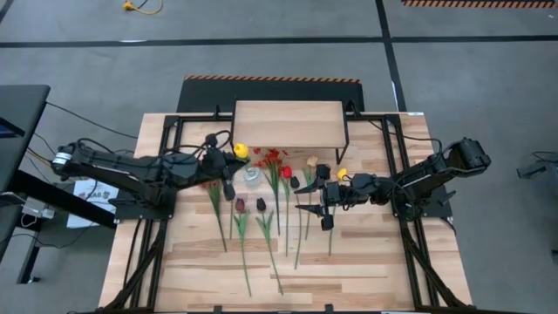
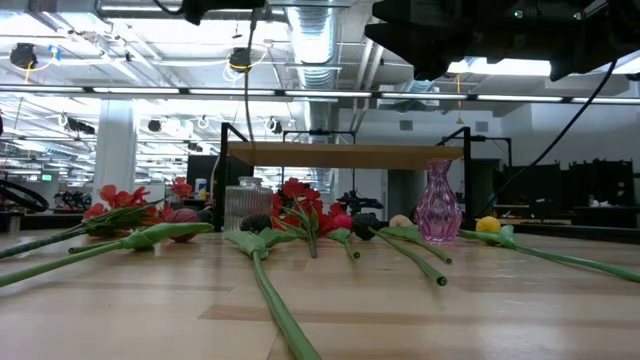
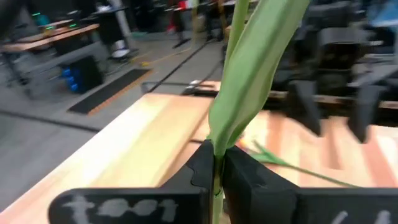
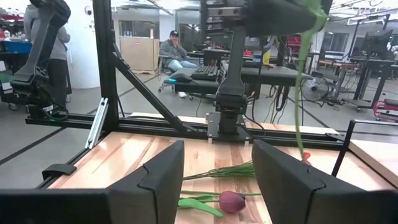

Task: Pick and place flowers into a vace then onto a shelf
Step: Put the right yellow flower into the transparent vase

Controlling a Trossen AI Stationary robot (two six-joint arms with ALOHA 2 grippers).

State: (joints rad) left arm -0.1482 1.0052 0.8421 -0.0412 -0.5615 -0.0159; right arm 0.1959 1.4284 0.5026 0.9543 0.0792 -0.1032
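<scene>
Two arms show from above: the left gripper [image 1: 228,166] pinches a yellow flower [image 1: 240,151] near the vase [image 1: 251,175], before the shelf [image 1: 288,124]. Right wrist view: right gripper [image 4: 217,171] gapes empty. The flower's stem may miss the vase's narrow mouth.

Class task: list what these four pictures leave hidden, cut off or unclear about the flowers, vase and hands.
- Left hand: the bloom of its held stem is cut off by the left wrist view's edge.
- Pink vase: contents unclear in the low view.
- Right hand: open; the other arm there is blurred.
</scene>
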